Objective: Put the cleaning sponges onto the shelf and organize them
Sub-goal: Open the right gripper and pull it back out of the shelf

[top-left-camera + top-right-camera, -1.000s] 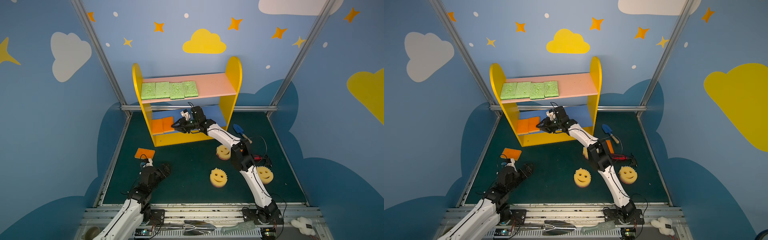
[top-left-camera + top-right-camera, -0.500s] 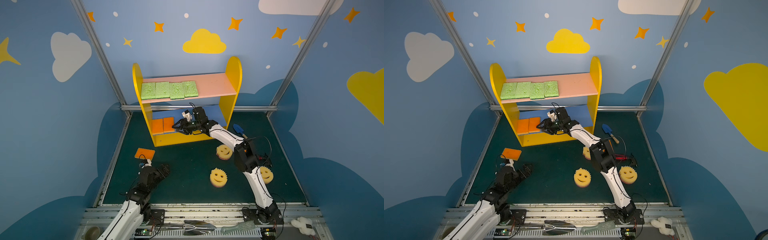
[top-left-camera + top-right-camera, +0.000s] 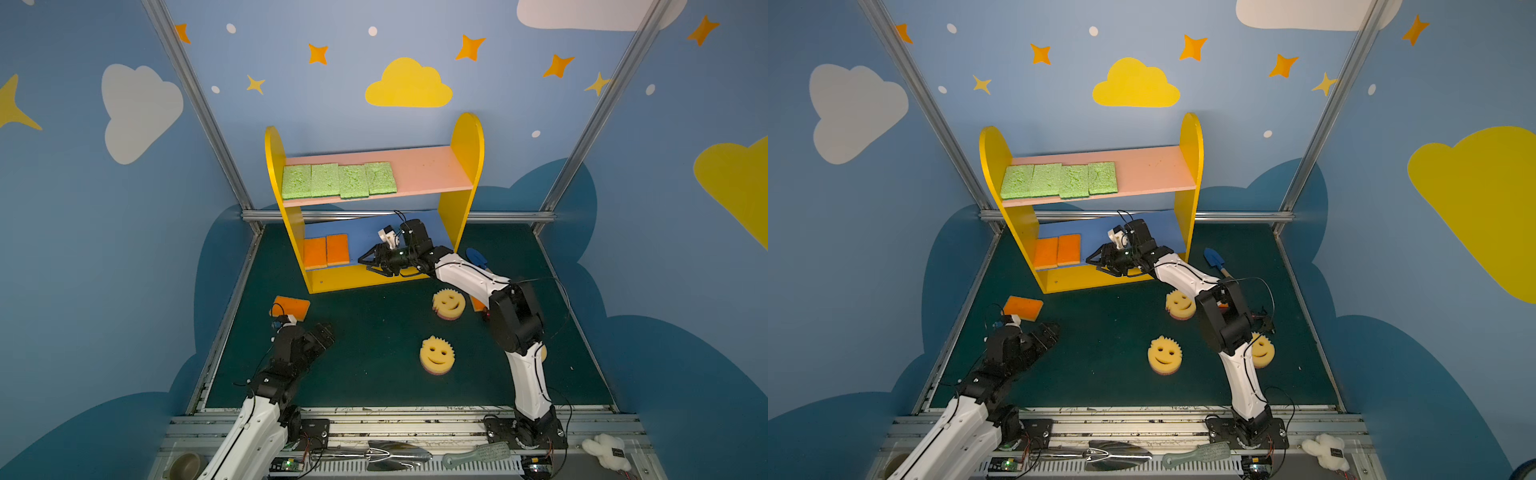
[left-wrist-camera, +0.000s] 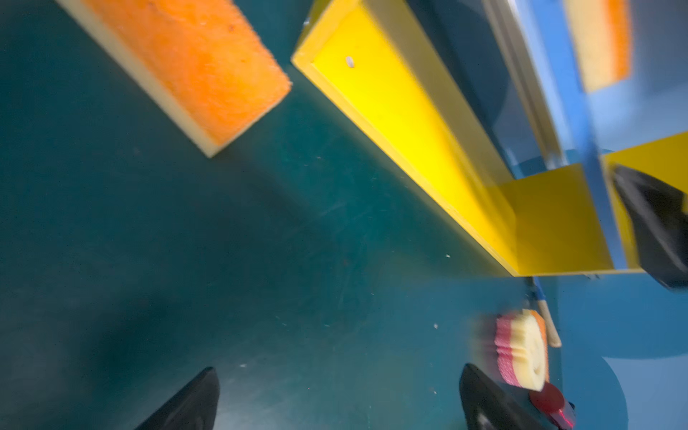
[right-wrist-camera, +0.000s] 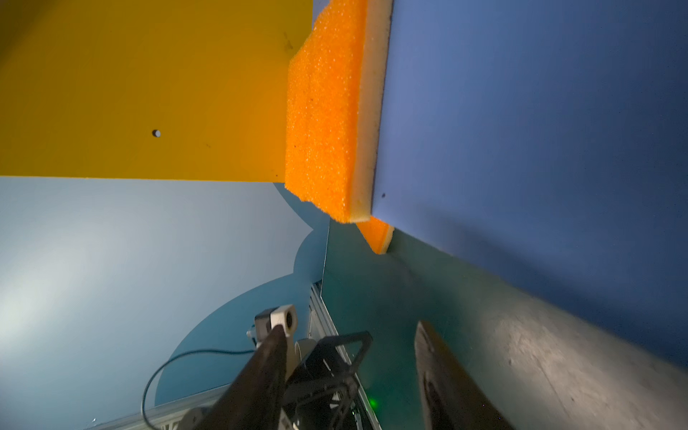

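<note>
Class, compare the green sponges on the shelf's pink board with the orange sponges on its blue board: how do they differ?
The green sponges number four; the orange sponges only two. The green sponges lie on the upper pink board, the orange sponges on the lower blue board. Both sets lie flat, side by side, beside the same yellow side panel.

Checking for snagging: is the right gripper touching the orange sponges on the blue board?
Apart. In both top views, bare blue board separates the open right gripper from the orange sponges.
</note>
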